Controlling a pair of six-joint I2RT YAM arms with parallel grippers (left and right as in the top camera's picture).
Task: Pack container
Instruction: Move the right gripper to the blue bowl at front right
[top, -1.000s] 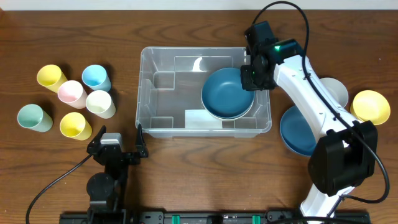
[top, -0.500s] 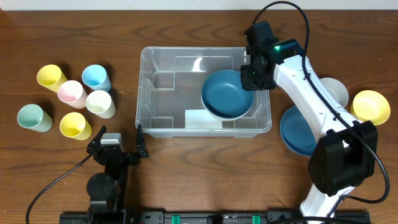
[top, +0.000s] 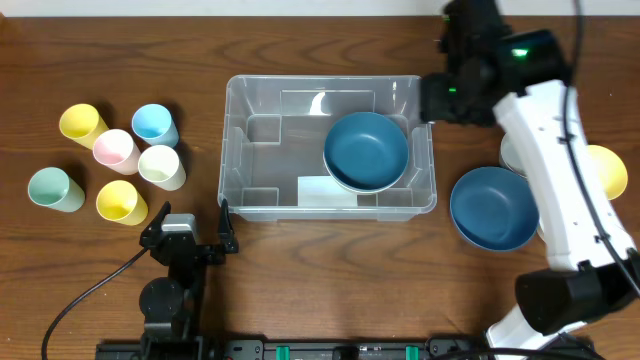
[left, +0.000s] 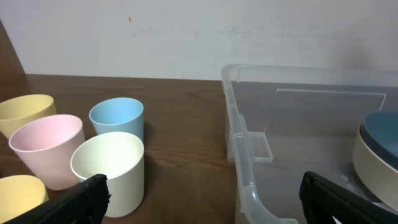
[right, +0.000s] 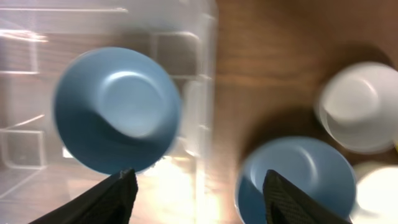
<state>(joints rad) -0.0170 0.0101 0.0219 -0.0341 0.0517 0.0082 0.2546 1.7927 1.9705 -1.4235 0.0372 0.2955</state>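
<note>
The container (top: 232, 150) is a clear plastic bin at the table's middle. A blue bowl (top: 366, 150) lies in its right half, upright and free of any grip. My right gripper (top: 445, 98) hangs high over the bin's far right corner. In the right wrist view the right gripper (right: 199, 199) is open and empty, with the blue bowl (right: 115, 109) below on the left and the container wall (right: 208, 93) under it. My left gripper (top: 188, 222) rests open near the front edge. In its own view the left gripper (left: 205, 202) faces the container's corner (left: 242, 155).
Several cups stand left of the bin: yellow (top: 82, 122), blue (top: 154, 124), pink (top: 115, 150), cream (top: 161, 166), green (top: 54, 188), yellow (top: 121, 202). Right of the bin lie a second blue bowl (top: 493, 208), a yellow bowl (top: 608, 170) and a white bowl (right: 360, 112).
My right gripper has opened off the blue bowl's rim and moved up and to the right, out over the bin's corner. The bowl stays in the bin. The left arm is still.
</note>
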